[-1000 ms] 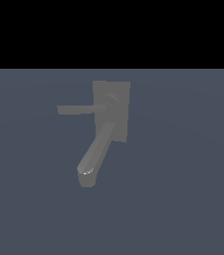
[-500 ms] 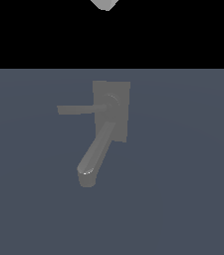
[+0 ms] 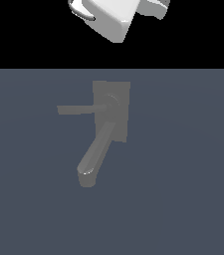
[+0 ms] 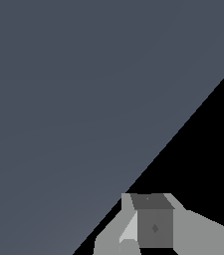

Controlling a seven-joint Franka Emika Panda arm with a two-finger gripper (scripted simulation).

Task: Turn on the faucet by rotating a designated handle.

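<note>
- The handle (image 3: pixel 76 109) is sticking out flat toward the exterior view's left from the faucet's (image 3: pixel 111 112) hub.
- The faucet is sitting on a plain slate-blue floor (image 3: pixel 183 199), nearer its far edge; blackness is lying beyond.
- The gripper (image 4: pixel 151 234) is hanging above the far edge, well apart; I cannot tell how its jaws are standing.
</note>
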